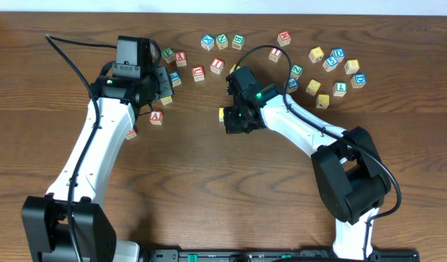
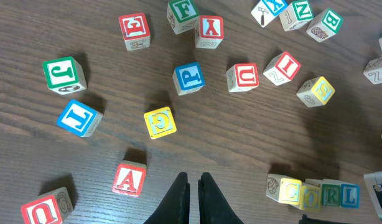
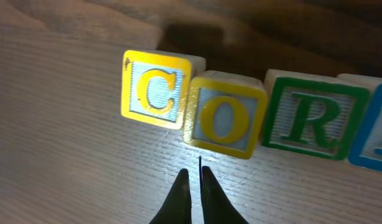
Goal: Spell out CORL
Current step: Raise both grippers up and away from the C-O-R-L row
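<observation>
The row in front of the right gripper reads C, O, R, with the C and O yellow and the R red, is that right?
No, the R block is green, not red; the right wrist view shows it. The C block and O block are yellow, as you said.

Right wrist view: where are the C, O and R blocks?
yellow C block (image 3: 155,89), right wrist view, middle of its letter face.
yellow O block (image 3: 222,119), right wrist view, middle of its letter face.
green R block (image 3: 312,121), right wrist view, middle of its letter face.

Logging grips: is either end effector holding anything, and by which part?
Nothing. Both the left end effector and right end effector are shut and empty.
</observation>
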Action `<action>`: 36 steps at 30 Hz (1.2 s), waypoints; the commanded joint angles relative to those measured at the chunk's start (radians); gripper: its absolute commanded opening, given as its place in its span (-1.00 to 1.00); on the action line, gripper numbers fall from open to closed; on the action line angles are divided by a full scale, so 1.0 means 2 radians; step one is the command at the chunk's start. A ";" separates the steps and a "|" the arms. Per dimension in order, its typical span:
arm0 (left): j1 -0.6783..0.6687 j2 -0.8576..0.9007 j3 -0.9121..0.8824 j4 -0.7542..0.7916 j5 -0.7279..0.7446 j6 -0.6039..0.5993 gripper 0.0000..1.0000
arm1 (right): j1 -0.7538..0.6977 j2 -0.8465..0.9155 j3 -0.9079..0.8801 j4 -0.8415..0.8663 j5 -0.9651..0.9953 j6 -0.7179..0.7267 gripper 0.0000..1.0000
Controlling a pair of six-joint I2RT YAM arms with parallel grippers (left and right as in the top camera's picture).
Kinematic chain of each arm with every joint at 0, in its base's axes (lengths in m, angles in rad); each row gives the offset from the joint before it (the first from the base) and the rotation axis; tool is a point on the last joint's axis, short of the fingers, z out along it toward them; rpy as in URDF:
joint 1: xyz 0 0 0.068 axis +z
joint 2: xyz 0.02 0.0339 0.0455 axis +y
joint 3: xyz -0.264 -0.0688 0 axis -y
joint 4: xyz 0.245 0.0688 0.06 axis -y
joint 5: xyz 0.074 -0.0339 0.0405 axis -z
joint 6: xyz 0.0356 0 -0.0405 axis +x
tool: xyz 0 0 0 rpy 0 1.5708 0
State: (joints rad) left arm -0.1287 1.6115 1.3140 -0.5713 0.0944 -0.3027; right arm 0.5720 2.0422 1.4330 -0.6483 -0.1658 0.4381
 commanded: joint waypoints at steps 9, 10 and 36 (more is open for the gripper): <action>0.000 0.002 -0.002 0.002 -0.006 -0.008 -0.85 | 0.006 0.007 0.003 0.006 0.033 0.009 -0.95; 0.000 0.002 -0.002 0.002 -0.006 -0.008 -0.85 | 0.006 0.008 0.003 0.007 0.033 0.009 -0.95; 0.000 0.002 -0.002 0.002 -0.007 -0.008 -0.85 | 0.006 0.010 0.003 0.020 0.039 0.009 -0.95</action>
State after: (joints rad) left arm -0.1287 1.6115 1.3140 -0.5697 0.0944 -0.3172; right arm 0.5720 2.0510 1.4330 -0.6090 -0.1028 0.4412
